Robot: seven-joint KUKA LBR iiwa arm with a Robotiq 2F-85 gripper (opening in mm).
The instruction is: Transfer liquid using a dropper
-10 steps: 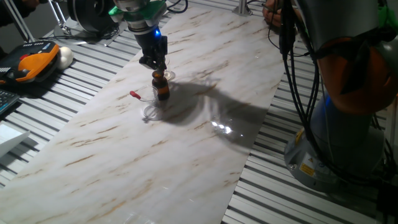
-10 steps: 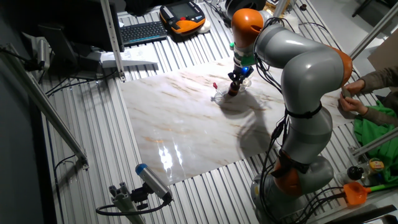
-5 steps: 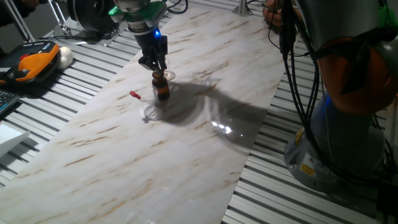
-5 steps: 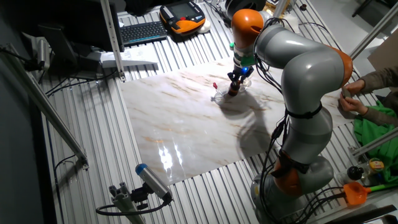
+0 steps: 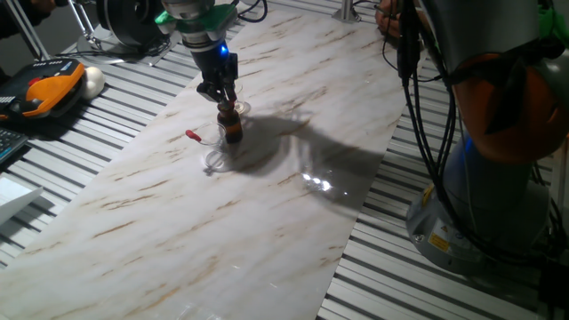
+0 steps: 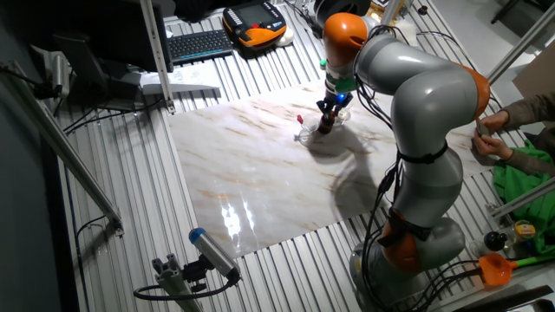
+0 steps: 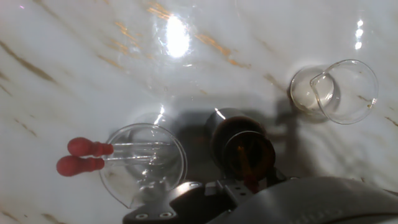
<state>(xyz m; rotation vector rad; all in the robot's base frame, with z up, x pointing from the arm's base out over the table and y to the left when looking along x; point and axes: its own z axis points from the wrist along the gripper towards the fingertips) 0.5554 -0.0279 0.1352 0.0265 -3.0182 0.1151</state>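
Note:
Two look-alike droppers with red bulbs, one point(image 7: 91, 148) and its twin point(image 7: 78, 165), lie side by side with their clear tubes across a clear glass beaker point(image 7: 124, 180). One red bulb shows in both fixed views point(image 5: 190, 135). The open amber bottle point(image 7: 241, 146) stands upright to the right of the beaker, and it also shows in both fixed views point(image 5: 232, 126). My gripper point(image 5: 222, 93) hangs just above the bottle's mouth, fingers pointing down, slightly apart and holding another red-bulbed dropper with its tube in the bottle. A small clear beaker point(image 7: 339, 90) stands beyond the bottle.
The marble-patterned board point(image 5: 267, 204) lies on a slatted metal table. An orange teach pendant point(image 5: 44, 89) and a keyboard sit off the board at the far left. The arm's base and cables point(image 5: 498, 160) stand at the right, and a person's hands point(image 6: 486, 139) are near that side.

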